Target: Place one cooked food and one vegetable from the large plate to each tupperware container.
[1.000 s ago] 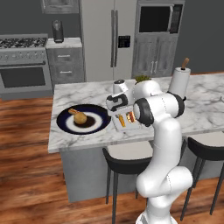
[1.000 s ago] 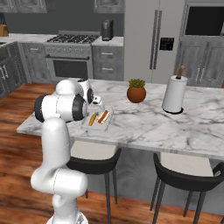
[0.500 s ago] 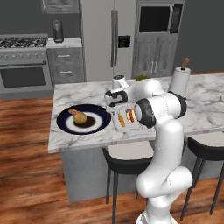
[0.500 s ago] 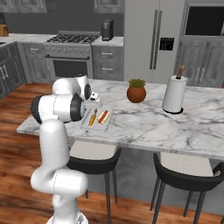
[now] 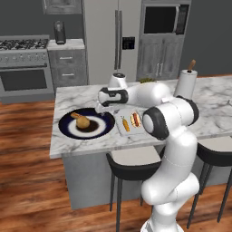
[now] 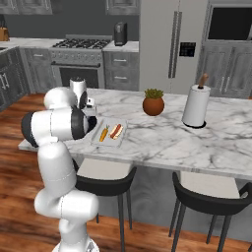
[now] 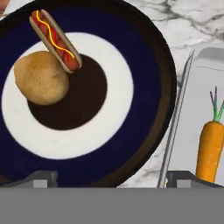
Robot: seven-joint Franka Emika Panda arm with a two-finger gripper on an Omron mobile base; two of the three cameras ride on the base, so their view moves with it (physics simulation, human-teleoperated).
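Note:
The large plate (image 7: 131, 43), dark navy with a pale ring, holds a potato (image 7: 41, 78) and a hot dog with mustard (image 7: 55, 40). On the island it lies left of the tupperware container (image 5: 130, 131). My gripper (image 7: 111, 179) hovers open over the plate's right side, fingertips (image 7: 43, 178) wide apart with nothing between them. From the base I see the gripper (image 5: 100, 108) just above the plate (image 5: 72, 132). The tupperware container (image 7: 197, 87) to the right holds a carrot (image 7: 210, 148). That tupperware container (image 6: 98, 141) shows a carrot (image 6: 104, 133) and a hot dog (image 6: 116, 131).
The marble island's front edge (image 5: 90, 149) runs close below the plate. A potted plant (image 6: 153, 102) and a paper towel roll (image 6: 195, 106) stand farther right. Dark stools (image 5: 131, 163) sit under the counter.
The arm has swung left, carrying the open gripper from above the tupperware container to above the plate's right side. The food has not moved.

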